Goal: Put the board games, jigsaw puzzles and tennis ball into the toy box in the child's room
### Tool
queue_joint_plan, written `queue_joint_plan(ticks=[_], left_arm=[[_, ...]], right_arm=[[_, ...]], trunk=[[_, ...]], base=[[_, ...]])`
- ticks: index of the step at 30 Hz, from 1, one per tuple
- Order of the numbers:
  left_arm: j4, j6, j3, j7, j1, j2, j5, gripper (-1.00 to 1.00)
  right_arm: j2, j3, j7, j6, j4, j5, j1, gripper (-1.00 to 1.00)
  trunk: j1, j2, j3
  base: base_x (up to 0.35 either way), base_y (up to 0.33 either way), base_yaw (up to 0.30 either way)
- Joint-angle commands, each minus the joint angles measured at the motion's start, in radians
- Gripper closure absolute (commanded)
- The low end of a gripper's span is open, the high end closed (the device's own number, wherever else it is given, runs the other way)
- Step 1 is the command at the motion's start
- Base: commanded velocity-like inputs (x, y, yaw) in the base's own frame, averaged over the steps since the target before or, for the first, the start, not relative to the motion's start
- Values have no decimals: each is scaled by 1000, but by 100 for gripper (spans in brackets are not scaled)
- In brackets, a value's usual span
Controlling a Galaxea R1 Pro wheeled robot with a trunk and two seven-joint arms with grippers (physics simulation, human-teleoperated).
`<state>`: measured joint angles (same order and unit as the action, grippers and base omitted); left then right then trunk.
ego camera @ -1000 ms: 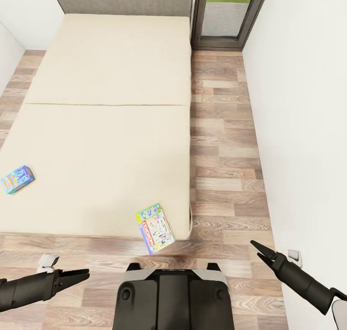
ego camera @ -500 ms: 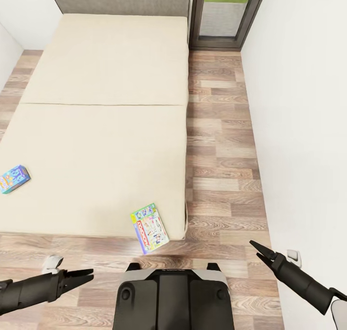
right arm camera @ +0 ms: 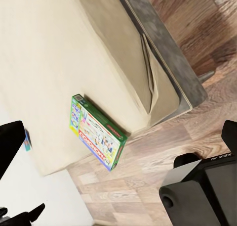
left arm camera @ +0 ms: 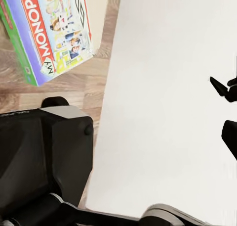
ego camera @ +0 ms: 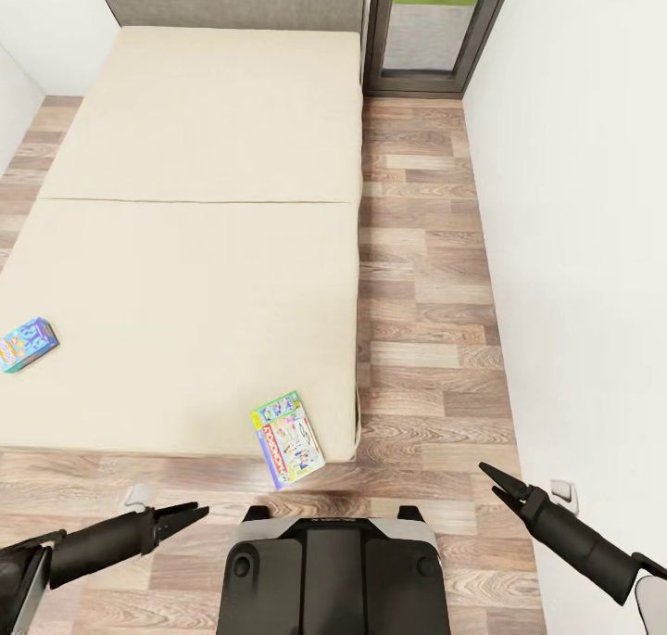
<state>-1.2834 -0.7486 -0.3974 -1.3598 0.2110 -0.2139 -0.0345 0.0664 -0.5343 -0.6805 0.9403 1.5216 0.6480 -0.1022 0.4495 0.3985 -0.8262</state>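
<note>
Two board games lie on the cream bed (ego camera: 204, 246). A green-edged Monopoly box (ego camera: 287, 438) overhangs the bed's near edge, just ahead of my base; it also shows as the Monopoly box (left arm camera: 49, 33) and the Monopoly box (right arm camera: 96, 134) in the wrist views. A small blue box (ego camera: 26, 344) rests near the bed's left side. My left gripper (ego camera: 190, 513) hovers low over the floor, left of the Monopoly box, open and empty. My right gripper (ego camera: 491, 482) hangs open and empty by the right wall. The toy box, table, puzzles and tennis ball are out of view.
My dark base (ego camera: 333, 570) stands on wood floor (ego camera: 426, 338) at the foot of the bed. A white wall (ego camera: 593, 246) runs close along the right. A glass door (ego camera: 431, 23) stands at the far end beside the grey headboard (ego camera: 232, 0).
My left arm has swung in toward the base, its tip now nearer the Monopoly box. The view shifted slightly a second ago. The right arm has stayed put.
</note>
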Motion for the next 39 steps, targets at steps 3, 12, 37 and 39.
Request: queue_joint_plan(ticks=[3, 12, 37, 39], left_arm=[[107, 55, 0, 12, 46, 5, 1, -100], [475, 278, 1, 24, 227, 10, 12, -100], [593, 413, 14, 14, 295, 11, 18, -100], [594, 425, 32, 13, 295, 10, 18, -100]], right_arm=[[0, -2, -8, 5, 1, -2, -1, -100], [1, -4, -45, 5, 1, -7, -1, -100], [3, -6, -76, 5, 2, -8, -1, -100], [3, -6, -82, 5, 2, -8, -1, -100]], trunk=[[0, 1, -1], [0, 1, -1], [0, 1, -1], [0, 1, -1]], base=[[0, 0, 0], [0, 0, 0], [0, 0, 0], [0, 0, 0]])
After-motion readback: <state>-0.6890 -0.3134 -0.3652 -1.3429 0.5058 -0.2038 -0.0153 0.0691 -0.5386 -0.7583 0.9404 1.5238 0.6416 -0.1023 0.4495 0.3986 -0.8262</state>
